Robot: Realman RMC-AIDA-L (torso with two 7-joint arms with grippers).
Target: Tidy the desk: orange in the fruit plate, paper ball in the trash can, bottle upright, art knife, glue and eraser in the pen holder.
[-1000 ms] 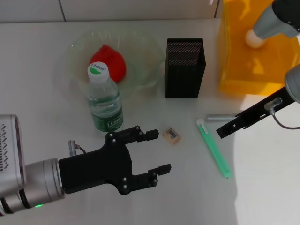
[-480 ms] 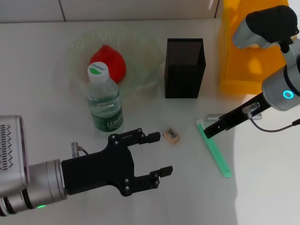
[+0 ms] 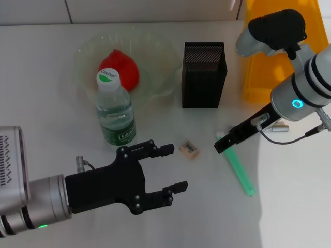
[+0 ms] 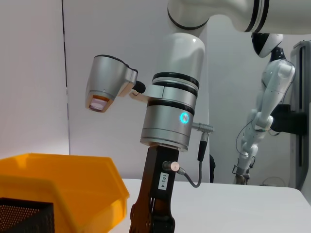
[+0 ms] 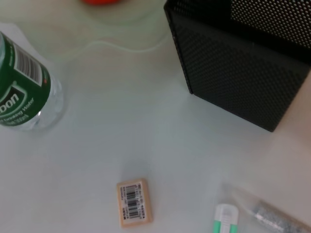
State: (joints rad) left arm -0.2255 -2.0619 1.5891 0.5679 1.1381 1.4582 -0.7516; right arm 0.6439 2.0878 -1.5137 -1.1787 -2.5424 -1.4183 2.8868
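We see the orange [image 3: 120, 67] plated, the bottle [image 3: 115, 109] upright; the eraser [image 3: 189, 149] waits; left gripper [image 3: 170, 168] spread, right gripper [image 3: 223, 145] unclear

open desk [image 3: 207, 206] around eraser [image 3: 189, 149]

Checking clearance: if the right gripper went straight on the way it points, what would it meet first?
Probably the top end of the green art knife; the right gripper tip hangs over it. Height is unclear.

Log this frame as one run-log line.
left tool open, idle near eraser | right tool over green art knife | bottle upright | orange in fruit plate
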